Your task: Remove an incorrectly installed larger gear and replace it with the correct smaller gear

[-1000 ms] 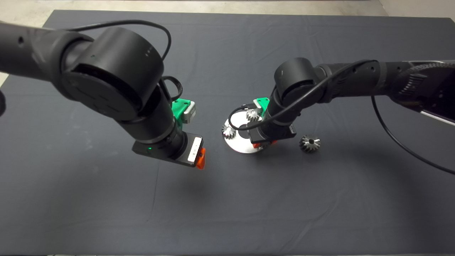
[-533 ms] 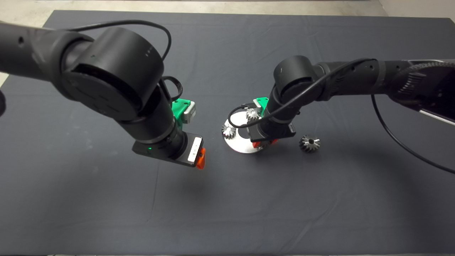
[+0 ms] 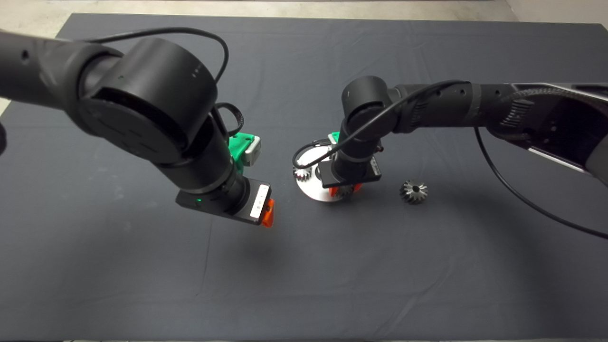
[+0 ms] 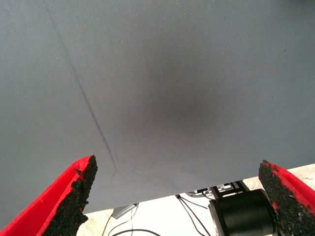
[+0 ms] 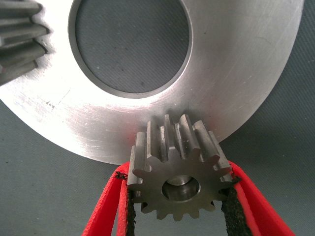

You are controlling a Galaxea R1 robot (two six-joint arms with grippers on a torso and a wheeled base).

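Note:
My right gripper is shut on a smaller gear, a shiny silver spur gear with short blunt teeth, pads against both its sides. It holds the gear at the near edge of a round silver plate with a large centre hole. In the head view this gripper is over the plate's near rim. A second small gear sits on the plate's left side. The larger gear, darker with star-like teeth, lies on the mat right of the plate. My left gripper hangs open and empty over bare mat, left of the plate.
The dark mat covers the table. The left wrist view shows only mat, with the floor, cables and a black cylinder beyond the mat's edge. The right arm's wrist hides the plate's far side.
The right arm has swung left, so its wrist now covers the small gear on the plate's far side. Its gripper has shifted a little left along the plate's near rim. The left arm has not moved.

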